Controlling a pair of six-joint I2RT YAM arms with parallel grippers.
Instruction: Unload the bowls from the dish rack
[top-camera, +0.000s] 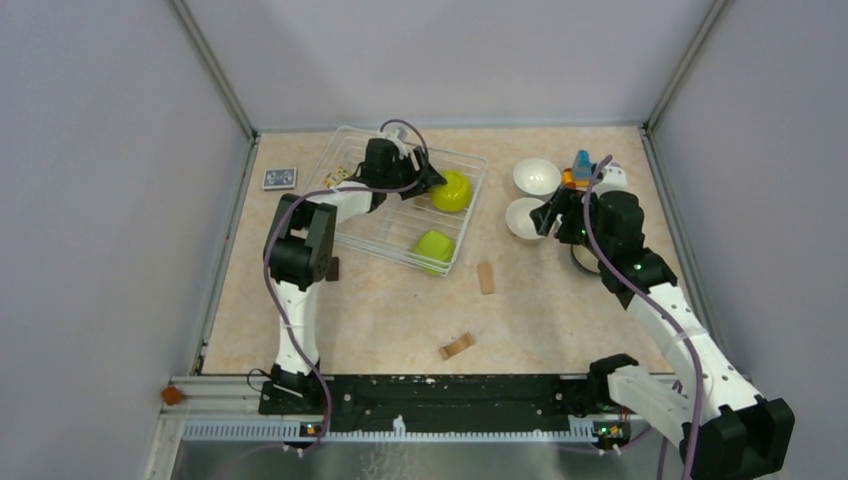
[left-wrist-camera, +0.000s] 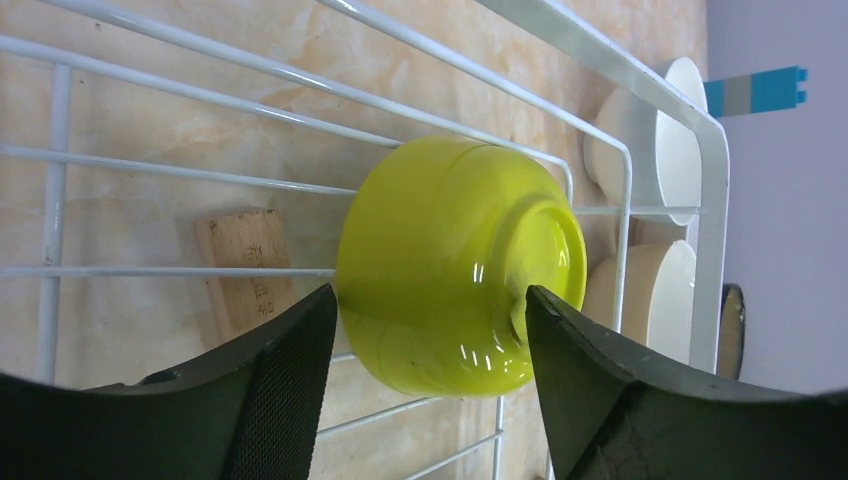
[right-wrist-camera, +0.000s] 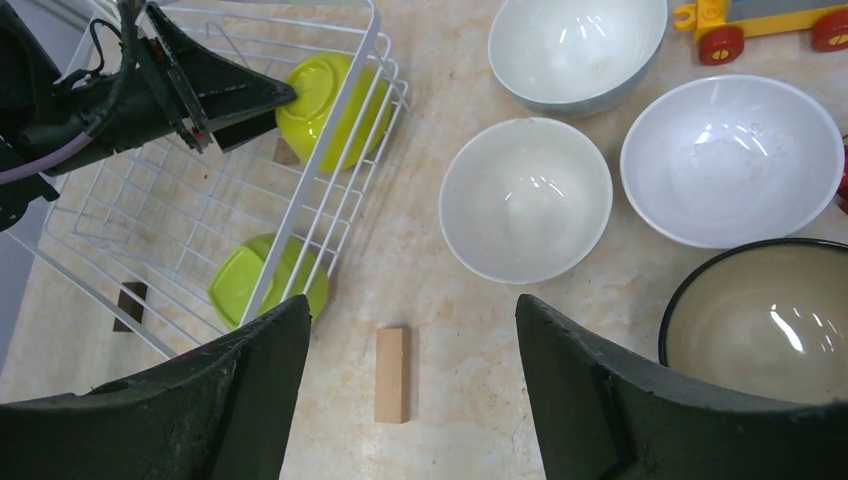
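Lime green bowl (left-wrist-camera: 450, 260) is sitting right between the fingers of my left gripper (left-wrist-camera: 430, 300), so that's the one I'm going for. Jaws are wide, one finger by the rim and the other against the foot side. Both look like they're touching the glaze, but I honestly can't tell if there's any real squeeze on it yet. Bowl's upside down, foot pointing up, tucked in the far right corner of the dish rack (left-wrist-camera: 713, 250). So I reckon the way out is up and over the end wall, not sideways. Second lime bowl (top-camera: 434, 246) lies bottom-up in the near right corner. Right gripper (right-wrist-camera: 410, 310) is spread open with nothing in it, hovering outside the rack above the four bowls (right-wrist-camera: 525, 200) already out.
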